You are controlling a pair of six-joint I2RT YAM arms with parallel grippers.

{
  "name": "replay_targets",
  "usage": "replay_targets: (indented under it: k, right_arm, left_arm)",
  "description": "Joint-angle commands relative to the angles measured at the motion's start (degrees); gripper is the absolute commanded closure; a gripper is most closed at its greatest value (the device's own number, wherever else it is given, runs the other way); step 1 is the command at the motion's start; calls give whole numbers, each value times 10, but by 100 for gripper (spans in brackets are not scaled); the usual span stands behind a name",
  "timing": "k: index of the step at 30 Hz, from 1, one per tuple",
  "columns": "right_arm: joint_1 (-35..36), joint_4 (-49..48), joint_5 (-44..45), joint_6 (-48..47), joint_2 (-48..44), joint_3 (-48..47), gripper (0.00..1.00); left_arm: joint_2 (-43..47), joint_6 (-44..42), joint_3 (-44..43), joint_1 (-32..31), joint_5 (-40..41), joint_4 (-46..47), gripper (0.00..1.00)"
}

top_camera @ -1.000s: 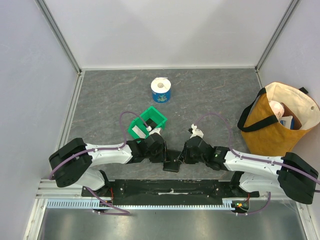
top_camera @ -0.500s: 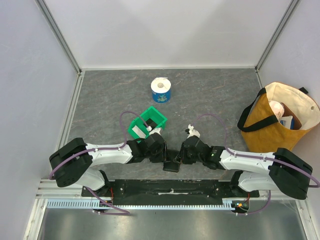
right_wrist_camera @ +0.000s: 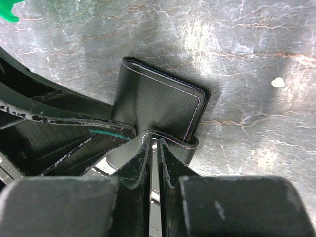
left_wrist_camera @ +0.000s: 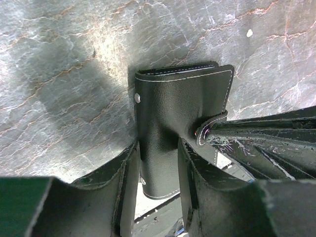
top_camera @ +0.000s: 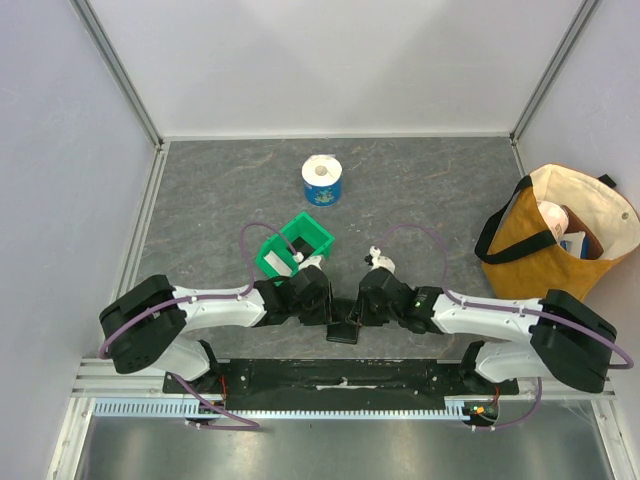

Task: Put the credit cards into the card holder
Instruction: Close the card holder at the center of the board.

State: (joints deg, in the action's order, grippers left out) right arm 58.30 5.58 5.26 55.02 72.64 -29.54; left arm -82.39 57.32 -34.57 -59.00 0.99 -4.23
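Observation:
The card holder (top_camera: 342, 330) is a black folded wallet with pale stitching, lying near the table's front edge between both arms. In the left wrist view the card holder (left_wrist_camera: 173, 113) runs between my left gripper's (left_wrist_camera: 158, 148) fingers, one at its edge and one over its face. My left gripper (top_camera: 328, 312) is part open at it. My right gripper (right_wrist_camera: 154, 140) is shut on the snap tab (right_wrist_camera: 170, 143) at the edge of the card holder (right_wrist_camera: 158, 101). That tab (left_wrist_camera: 206, 129) also shows in the left wrist view. From above, my right gripper (top_camera: 358, 316) meets the left one over the wallet. The credit cards show in no view.
A green plastic bin (top_camera: 295, 248) stands just behind the left gripper, with something pale inside. A blue and white paper roll (top_camera: 322, 180) is further back. A tan tote bag (top_camera: 555, 240) sits at the right edge. A black rail (top_camera: 340, 375) borders the front.
The right arm has shifted left, bringing its gripper closer over the wallet. The left gripper's jaws have narrowed a little on it. The wallet has stayed in place.

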Motion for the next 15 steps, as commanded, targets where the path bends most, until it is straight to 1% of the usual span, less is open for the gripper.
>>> replay_targets:
  k: [1,10,15]
  right_arm:
    - [2,103,42,-37,33,-46,88]
    - [35,138,65,-48,79,-82,89]
    - [64,142,90,-26,68,-76,89]
  left_arm:
    - [-18,-16,-2,-4,1,-4,59]
    - [-18,-15,0,-6,-1,2,60]
    - [-16,-12,1,-6,1,1,60]
